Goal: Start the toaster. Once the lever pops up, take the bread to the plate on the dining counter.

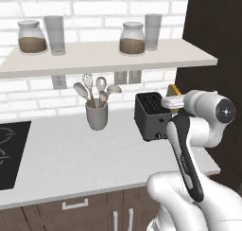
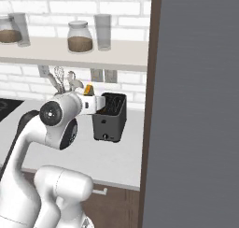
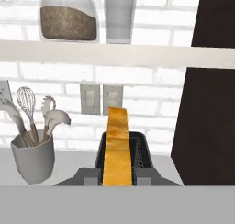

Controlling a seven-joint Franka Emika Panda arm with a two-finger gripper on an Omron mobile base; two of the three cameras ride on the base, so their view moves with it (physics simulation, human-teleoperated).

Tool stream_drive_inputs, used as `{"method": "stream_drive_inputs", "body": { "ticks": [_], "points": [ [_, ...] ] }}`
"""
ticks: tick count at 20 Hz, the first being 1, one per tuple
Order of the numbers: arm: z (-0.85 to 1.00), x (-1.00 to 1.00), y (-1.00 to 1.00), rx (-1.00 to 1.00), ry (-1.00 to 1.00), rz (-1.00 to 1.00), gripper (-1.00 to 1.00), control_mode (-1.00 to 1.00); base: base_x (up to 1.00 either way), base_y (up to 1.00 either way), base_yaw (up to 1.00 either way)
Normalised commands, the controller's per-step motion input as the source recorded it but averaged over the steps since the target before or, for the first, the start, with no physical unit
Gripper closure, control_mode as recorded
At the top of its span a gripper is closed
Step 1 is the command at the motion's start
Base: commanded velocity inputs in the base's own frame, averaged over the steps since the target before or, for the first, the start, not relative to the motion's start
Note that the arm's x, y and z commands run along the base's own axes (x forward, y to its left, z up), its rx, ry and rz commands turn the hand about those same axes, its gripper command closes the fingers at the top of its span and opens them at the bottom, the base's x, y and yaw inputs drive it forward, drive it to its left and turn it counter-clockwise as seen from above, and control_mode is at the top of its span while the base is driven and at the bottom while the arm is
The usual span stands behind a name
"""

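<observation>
1. Up front in the left base view, the toaster sits on the white counter near its right end, close to the back wall. The grey utensil cup stands to its left, well apart, and the black hob lies at the counter's left edge. The white arm bends in front of the toaster, and a sliver of the bread pokes up yellow-orange just behind the wrist. A shelf above carries two jars and two tall glasses.

2. From the right base view, the claw is in front of the toaster, overlapping its top left in the view, with the bread showing as a small orange tip above the hand. A small round knob sits low on the toaster's narrow front face. A dark cabinet side rises right beside the toaster.

3. Looking along the hand view, the bread stands upright between the two dark fingertips, which are pressed against its lower sides, so the claw is clamped on it. Behind the slice lies the toaster with its open slots, the utensil cup off to the left, and two wall switches above.
</observation>
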Motion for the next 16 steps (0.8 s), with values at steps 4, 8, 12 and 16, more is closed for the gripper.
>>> {"method": "stream_drive_inputs", "body": {
  "ticks": [4, 8, 12, 16],
  "points": [
    [0.0, 0.0, 0.0, 0.0, 0.0, 0.0, 1.0, 1.0, -0.92, 0.01, 0.0],
    [0.0, 0.0, 0.0, 0.0, 0.0, 0.0, 1.0, 1.0, -1.0, 0.23, 0.3],
    [0.0, 0.0, 0.0, 0.0, 0.0, 0.0, 1.0, 1.0, -0.98, 0.67, 0.6],
    [0.0, 0.0, 0.0, 0.0, 0.0, 0.0, 1.0, 1.0, -0.84, 0.83, 0.78]
  ]
}}
